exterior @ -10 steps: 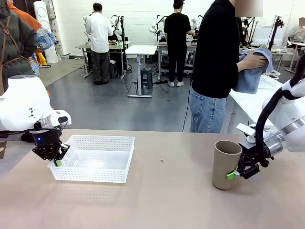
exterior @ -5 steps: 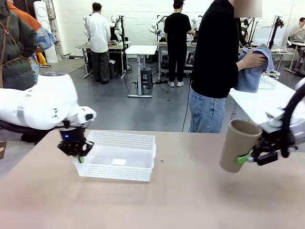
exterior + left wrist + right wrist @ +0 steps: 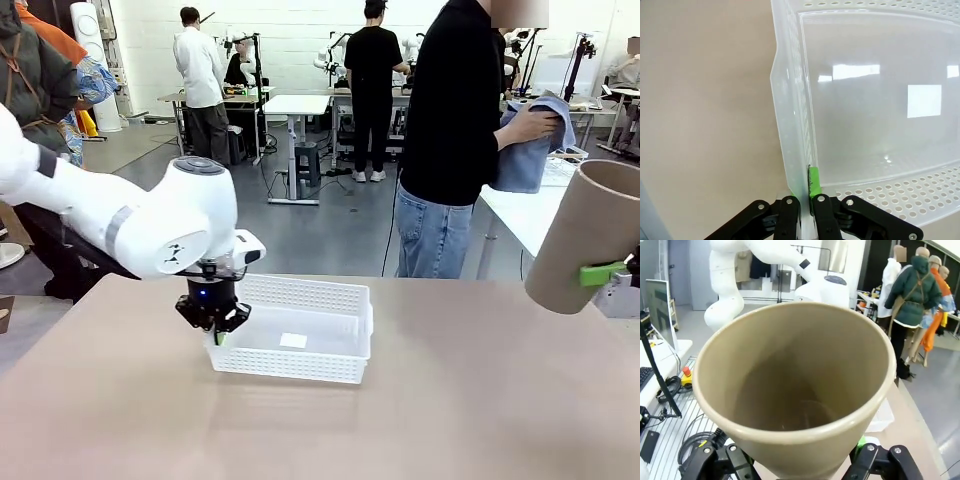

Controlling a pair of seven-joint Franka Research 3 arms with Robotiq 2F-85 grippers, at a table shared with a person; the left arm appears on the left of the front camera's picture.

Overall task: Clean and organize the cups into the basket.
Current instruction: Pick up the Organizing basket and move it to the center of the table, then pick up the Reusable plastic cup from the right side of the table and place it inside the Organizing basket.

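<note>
The white lattice basket (image 3: 300,345) rests on the table left of centre. My left gripper (image 3: 214,325) is shut on its left side wall; in the left wrist view the black fingers (image 3: 816,212) pinch that thin wall (image 3: 795,150) from both sides. At the far right, the tan-brown cup (image 3: 590,235) hangs tilted in the air above the table, mouth up and to the right. My right gripper (image 3: 797,465) holds the cup (image 3: 790,390), one green pad (image 3: 600,272) against its side. The cup's inside looks bare.
A person in a black top and jeans (image 3: 450,140) stands beyond the table's far edge, holding a blue cloth (image 3: 530,140). A white table (image 3: 525,215) stands behind at right. A small white label (image 3: 293,340) lies on the basket's floor.
My left gripper has dragged the basket to the right, toward the table's middle. My right gripper has lifted the tan cup off the table, up and to the right, and tilted it.
</note>
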